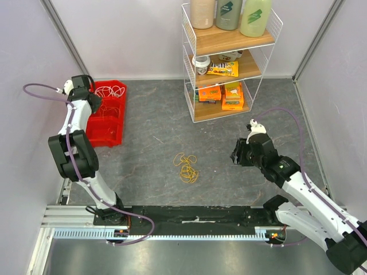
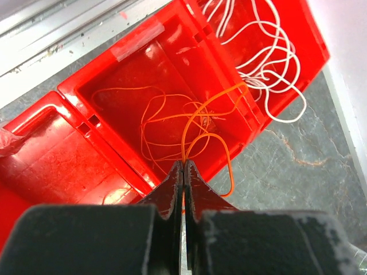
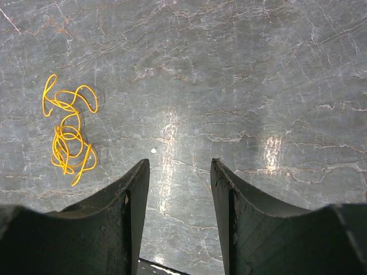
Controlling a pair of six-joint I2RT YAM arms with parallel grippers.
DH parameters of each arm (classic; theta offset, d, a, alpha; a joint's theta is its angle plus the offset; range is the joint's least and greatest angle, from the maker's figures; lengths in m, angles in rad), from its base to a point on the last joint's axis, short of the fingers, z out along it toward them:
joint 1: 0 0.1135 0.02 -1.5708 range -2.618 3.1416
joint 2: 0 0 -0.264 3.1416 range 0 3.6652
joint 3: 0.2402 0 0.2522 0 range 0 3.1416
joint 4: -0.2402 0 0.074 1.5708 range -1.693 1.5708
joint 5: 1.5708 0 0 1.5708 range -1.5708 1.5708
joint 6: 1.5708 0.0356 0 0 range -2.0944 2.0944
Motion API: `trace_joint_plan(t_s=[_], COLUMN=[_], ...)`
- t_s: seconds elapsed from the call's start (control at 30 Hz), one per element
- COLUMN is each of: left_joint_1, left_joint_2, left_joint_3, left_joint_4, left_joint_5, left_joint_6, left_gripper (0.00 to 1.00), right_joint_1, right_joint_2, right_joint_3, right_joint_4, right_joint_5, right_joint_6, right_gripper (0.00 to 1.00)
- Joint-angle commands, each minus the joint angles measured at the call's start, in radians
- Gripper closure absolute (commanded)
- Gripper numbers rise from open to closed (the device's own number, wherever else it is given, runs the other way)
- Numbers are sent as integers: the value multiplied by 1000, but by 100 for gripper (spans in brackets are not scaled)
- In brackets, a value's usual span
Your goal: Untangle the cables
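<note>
A grey, marbled table (image 1: pixel 155 132) runs out to pale walls, with a wire shelf (image 1: pixel 229 63) of bottles and boxes at the far side and a red bin (image 1: pixel 106 136) at the far left. My left gripper (image 2: pixel 183 167) hangs over that bin, jaws pinched tight on a strand of the orange cable (image 2: pixel 200 110). The strand rises from the middle compartment straight into the seam between my fingers, while the rest of the cable lies in loose loops on the compartment floor and one loop droops over the bin's wall. The white cable (image 2: pixel 269 63) fills the far compartment, a few of its loops spilling over the rim. The yellow cable (image 3: pixel 69 134) sits alone on the table near the centre, a small knotted coil well apart from the bin. My right gripper (image 3: pixel 179 166) hovers over bare table to the right of it, fingers spread and holding nothing. These wires look light, thin and limp — I judge they will sag from any pinch point and trail their loops, and a smooth jacket could slip through a loose grip. For the yellow one I would take a single outer strand at the edge of the coil, not the dense middle, since a bite on the knot could tighten it. The orange strand I hold seems a fair place — a free loop, clear of the crossings.
</note>
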Motion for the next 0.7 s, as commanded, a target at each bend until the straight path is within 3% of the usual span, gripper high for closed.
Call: trace_joint_plan(t_s=[0.0, 0.33, 0.53, 0.67], left_joint_1=[26, 35, 41, 41], left_joint_2=[42, -82, -111, -97], left_joint_3=[67, 49, 29, -25], left_joint_4=[-14, 86, 230, 414], left_joint_5=[-11, 80, 153, 204], left_joint_6=[-130, -149, -170, -131], left_gripper=[98, 98, 98, 98], right_joint_1=[2, 2, 2, 2], right_joint_2=[15, 36, 55, 46], right_joint_3=[15, 11, 12, 11], right_joint_4=[43, 68, 83, 82], right_joint_5=[4, -2, -21, -21], right_joint_6=[-19, -19, -20, -22], right_gripper=[46, 46, 46, 46])
